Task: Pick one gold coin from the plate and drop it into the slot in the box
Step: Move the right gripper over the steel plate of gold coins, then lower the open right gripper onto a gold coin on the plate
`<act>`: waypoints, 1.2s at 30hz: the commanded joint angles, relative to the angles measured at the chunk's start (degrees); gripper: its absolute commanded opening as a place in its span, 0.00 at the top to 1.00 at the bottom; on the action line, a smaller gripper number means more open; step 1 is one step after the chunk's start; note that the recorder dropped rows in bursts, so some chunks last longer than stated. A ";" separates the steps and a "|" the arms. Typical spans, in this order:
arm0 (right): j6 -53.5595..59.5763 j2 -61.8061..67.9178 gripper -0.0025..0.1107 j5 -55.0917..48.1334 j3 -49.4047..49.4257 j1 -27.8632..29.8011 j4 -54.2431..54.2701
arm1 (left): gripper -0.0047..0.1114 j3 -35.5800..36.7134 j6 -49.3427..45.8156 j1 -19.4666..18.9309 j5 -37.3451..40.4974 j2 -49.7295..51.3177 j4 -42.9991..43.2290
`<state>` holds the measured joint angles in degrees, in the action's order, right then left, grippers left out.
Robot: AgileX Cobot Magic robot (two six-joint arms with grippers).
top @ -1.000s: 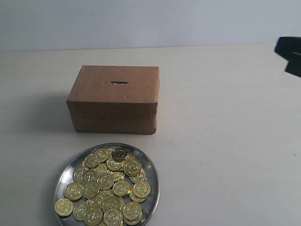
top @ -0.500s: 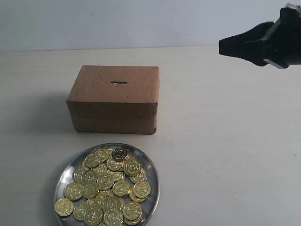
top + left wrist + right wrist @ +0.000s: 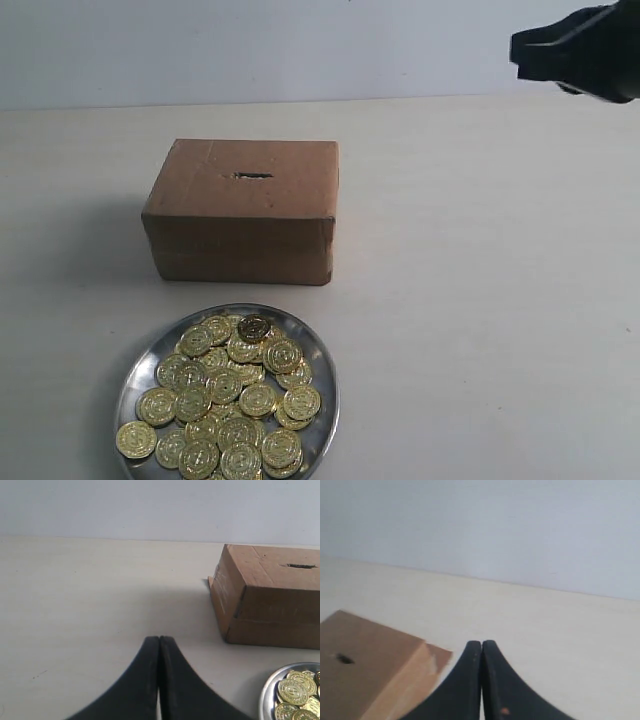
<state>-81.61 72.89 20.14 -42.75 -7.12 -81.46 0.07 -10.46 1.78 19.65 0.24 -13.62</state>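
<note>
Dozens of gold coins (image 3: 230, 400) sit heaped on the steel plate (image 3: 148, 358) at the lower left of the exterior frame, and not one has budged over the last second: same pile, same darker coin on the far edge of the heap. Just behind the plate, apart from it, stands the cardboard box (image 3: 245, 215), left of centre, its slot (image 3: 252, 176) a dark slit on the top face, uncovered and with nothing in it. Nothing there has shifted either. The left gripper (image 3: 159, 639) is out of the exterior frame; its own camera shows the two black fingers pressed flat together, empty, over bare table (image 3: 480, 300), with the box and a sliver of the plate off to one side. Now the action, up at the far upper right: the right gripper (image 3: 516, 50) was only a dark scrap at the right edge a second ago, then it swung well into the frame, and now it has drawn back and climbed toward the corner. Its wrist camera shows the right gripper (image 3: 481, 643) with fingers shut tight against each other, nothing between them, looking out over the table with a corner of the box in view. So the only thing that has changed is that arm's position, and it is well away from the plate. No coin has been lifted; by my reading the pick has not begun, and those fingers must part before they can take one.
</note>
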 commanded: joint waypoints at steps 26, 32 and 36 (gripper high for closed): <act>106.91 28.75 0.98 -51.84 -16.42 -45.53 96.55 | 0.96 -0.07 0.23 -0.20 -0.30 -0.24 -0.53; 106.91 30.25 0.98 -57.07 -16.80 -47.54 98.00 | 0.96 -0.07 0.23 -0.20 -0.30 -0.24 -0.53; 106.91 31.00 0.97 -58.64 -16.95 -47.54 104.26 | 0.96 -0.07 0.23 -0.20 -0.30 -0.24 -0.53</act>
<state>24.95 103.43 -37.18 -59.15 -54.53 19.52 0.07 -10.46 1.78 19.65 0.24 -13.62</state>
